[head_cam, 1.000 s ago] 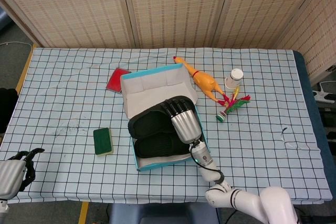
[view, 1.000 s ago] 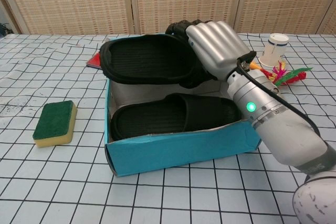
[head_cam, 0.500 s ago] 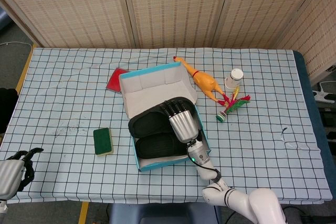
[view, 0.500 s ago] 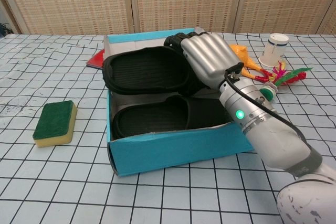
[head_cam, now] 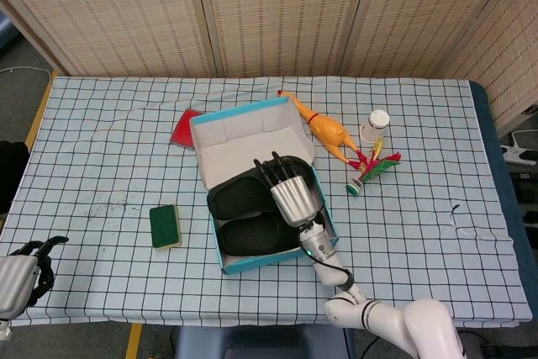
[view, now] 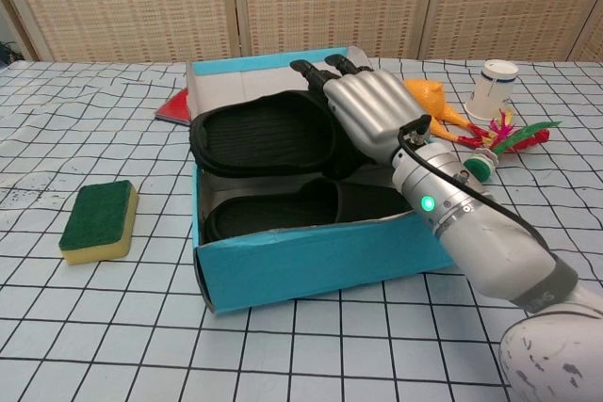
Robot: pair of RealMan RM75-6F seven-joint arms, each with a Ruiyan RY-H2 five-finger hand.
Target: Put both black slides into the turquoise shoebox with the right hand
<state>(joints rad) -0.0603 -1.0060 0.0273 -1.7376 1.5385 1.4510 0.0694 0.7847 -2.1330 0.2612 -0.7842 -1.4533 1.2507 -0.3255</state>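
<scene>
Woven screens stand behind our bench [head_cam: 101,149], which wears a checked cloth, and near its middle sits the turquoise shoebox [view: 311,261] with its lid flap standing open at the far side. One black slide [view: 283,209] already lies flat on the box floor. The second black slide [view: 264,134] is under our right hand [view: 372,115]; over the last second we have brought it down from above the box rim until it now sits inside the walls, resting on the far part of the box and overlapping the first slide. Our right hand's fingers have gone from wrapped around the slide's end to lying straighter over its top, so we judge the grasp is being loosened, though we cannot tell for certain whether any finger is still hooked beneath it. Our left hand [head_cam: 25,271] waits at the near left corner, fingers loosely curled on nothing. Beside the box we see a green sponge [view: 99,218], a red packet [head_cam: 188,127], a rubber chicken [head_cam: 324,130], a white bottle [view: 494,87] and a spiky toy [head_cam: 374,167]. We judge the task almost done: what is left is to let go and lift away
</scene>
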